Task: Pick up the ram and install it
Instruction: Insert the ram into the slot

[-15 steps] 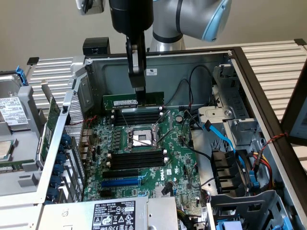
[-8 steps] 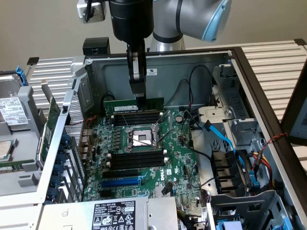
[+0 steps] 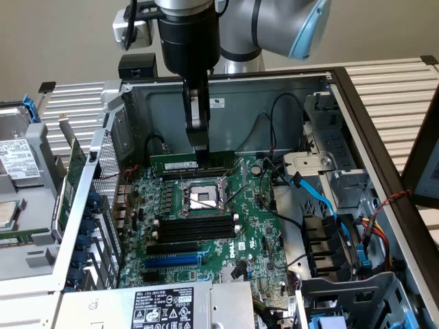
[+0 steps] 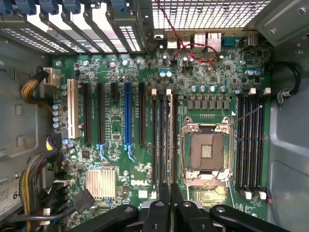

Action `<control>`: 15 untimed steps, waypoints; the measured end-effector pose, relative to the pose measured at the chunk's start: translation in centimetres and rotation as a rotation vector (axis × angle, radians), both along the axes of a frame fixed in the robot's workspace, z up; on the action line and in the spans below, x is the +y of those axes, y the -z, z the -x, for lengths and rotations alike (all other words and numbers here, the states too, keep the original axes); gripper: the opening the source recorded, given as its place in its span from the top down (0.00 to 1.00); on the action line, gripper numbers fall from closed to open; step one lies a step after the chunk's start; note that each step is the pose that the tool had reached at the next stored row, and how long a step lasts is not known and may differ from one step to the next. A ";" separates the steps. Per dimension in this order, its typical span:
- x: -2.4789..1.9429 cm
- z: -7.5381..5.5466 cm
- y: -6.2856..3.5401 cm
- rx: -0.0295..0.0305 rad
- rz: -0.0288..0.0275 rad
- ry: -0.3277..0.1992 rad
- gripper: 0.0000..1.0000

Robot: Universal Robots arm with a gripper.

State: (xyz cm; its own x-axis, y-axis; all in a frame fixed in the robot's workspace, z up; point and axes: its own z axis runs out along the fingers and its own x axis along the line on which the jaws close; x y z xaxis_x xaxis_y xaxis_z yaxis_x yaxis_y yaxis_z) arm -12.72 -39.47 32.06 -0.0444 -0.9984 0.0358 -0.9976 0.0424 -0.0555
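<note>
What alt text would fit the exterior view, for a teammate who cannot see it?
The robot arm's black claw is shut on the top edge of a long, thin green ram stick, holding it upright just beyond the silver processor socket. All this sits on a green motherboard inside an open grey metal computer case.

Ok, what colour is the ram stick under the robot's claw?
Green, the ram; the exterior view shows it best.

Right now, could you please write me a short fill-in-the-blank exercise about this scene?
The gripper is ____ on the ram.
The ram's board is coloured ____.
The flat cable beside the motherboard is coloured ____.
Missing words: shut, green, blue.
</note>
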 end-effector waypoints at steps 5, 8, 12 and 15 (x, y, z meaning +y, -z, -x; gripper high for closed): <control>-0.12 0.0 0.82 0.0000 0.0015 0.000 0.87; -0.12 0.0 0.90 0.0001 0.0025 0.000 0.87; -0.13 0.0 0.92 0.0000 0.0023 0.000 0.87; -0.18 0.0 0.93 0.0006 0.0021 0.000 0.87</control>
State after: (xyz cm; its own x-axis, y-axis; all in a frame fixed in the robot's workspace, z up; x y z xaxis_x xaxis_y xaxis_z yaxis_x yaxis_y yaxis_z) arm -12.72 -39.66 31.13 -0.0444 -0.9983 0.0379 -0.9976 0.0423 -0.0550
